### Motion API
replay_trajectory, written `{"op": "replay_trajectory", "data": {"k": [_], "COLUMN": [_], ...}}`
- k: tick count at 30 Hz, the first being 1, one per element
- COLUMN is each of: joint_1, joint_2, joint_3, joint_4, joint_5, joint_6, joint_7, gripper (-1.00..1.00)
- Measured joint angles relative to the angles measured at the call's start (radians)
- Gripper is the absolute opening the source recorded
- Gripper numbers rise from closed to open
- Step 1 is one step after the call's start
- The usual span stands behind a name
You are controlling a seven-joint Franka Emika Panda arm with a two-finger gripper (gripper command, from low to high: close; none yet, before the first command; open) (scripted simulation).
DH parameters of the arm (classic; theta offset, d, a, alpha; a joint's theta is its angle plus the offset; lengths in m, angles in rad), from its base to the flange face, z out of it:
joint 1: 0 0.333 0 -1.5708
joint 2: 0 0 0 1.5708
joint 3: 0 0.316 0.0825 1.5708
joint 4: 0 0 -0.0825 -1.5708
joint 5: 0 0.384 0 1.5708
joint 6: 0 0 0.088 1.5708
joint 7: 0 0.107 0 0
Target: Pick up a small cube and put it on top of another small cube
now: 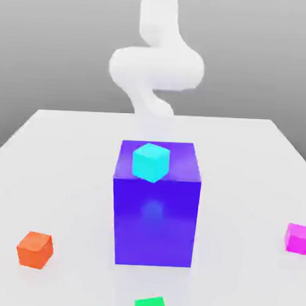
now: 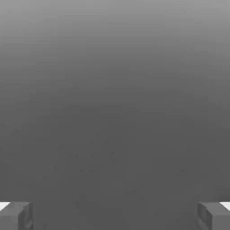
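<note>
At the near edge of the exterior view a green cube [image 1: 150, 304] sits on the white table [image 1: 67, 177], its lower part cut off by the frame. A little farther back, an orange cube [image 1: 35, 249] rests toward the exterior view's left, turned so one corner edge faces the camera. Toward the exterior view's right, a magenta cube [image 1: 298, 238] is clipped by the frame edge, so only part of it shows.

In the middle stands a large blue block [image 1: 155, 218], upright and square to the camera, well apart from the three small cubes on the table. On its top face lies a cyan cube [image 1: 151, 161], near the front edge, rotated so a corner points toward the viewer. Being a cube, it has no long axis to speak of.

Behind the block the white arm [image 1: 157, 65] rises in a blurred curve, its lower part hidden by the block.

In the hand view the gripper [image 2: 115, 215] has its fingertips [image 2: 16, 215] spread wide apart with nothing between them, facing a plain grey background.
</note>
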Motion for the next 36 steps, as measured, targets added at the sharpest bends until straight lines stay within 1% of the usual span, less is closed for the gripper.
{"op": "replay_trajectory", "data": {"k": [12, 16, 20, 25, 27, 30, 31, 36], "joint_1": [0.214, 0.273, 0.374, 0.456, 0.491, 0.552, 0.567, 0.567], "joint_2": [0.438, 0.584, 0.733, 0.922, 0.996, 1.104, 1.127, 1.127], "joint_3": [0.153, 0.216, 0.262, 0.284, 0.256, 0.185, 0.167, 0.168], "joint_4": [-0.099, -0.132, -0.164, -0.199, -0.192, -0.169, -0.164, -0.164], "joint_5": [-0.005, -0.032, -0.085, -0.182, -0.233, -0.3, -0.311, -0.313], "joint_6": [0.195, 0.258, 0.321, 0.399, 0.446, 0.527, 0.545, 0.544], "joint_7": [-0.189, -0.233, -0.259, -0.264, -0.236, -0.187, -0.179, -0.177], "gripper": [0.0, 0.0, 0.0, 0.0, 0.0, 0.0, -1.0, -1.0]}}
